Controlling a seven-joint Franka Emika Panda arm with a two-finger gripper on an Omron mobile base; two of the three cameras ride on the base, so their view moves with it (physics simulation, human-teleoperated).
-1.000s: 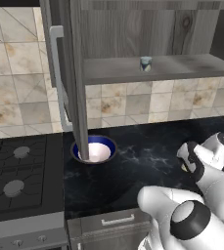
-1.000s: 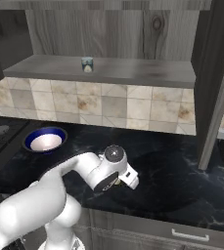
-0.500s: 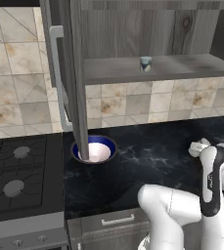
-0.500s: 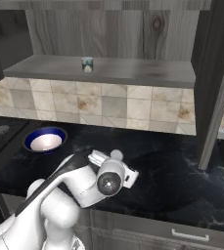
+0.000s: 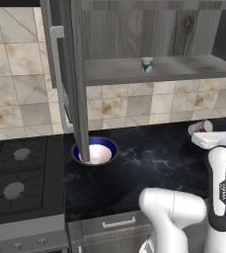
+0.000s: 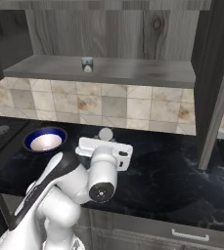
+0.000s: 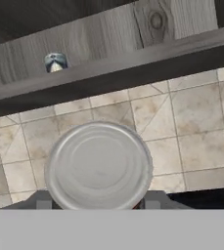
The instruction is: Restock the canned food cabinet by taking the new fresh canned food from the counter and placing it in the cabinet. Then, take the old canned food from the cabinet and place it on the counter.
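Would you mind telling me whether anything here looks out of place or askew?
Nothing stands out. The pale blue-grey can stands upright on the cabinet shelf, the bowl sits flat on the counter, and nothing looks spilled or damaged.

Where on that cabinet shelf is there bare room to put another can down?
The shelf holds just one small blue-grey can, toward its left half in the right base view. The long stretch from that can to the shelf's right end is bare, as is a shorter patch to its left. Nothing crowds it.
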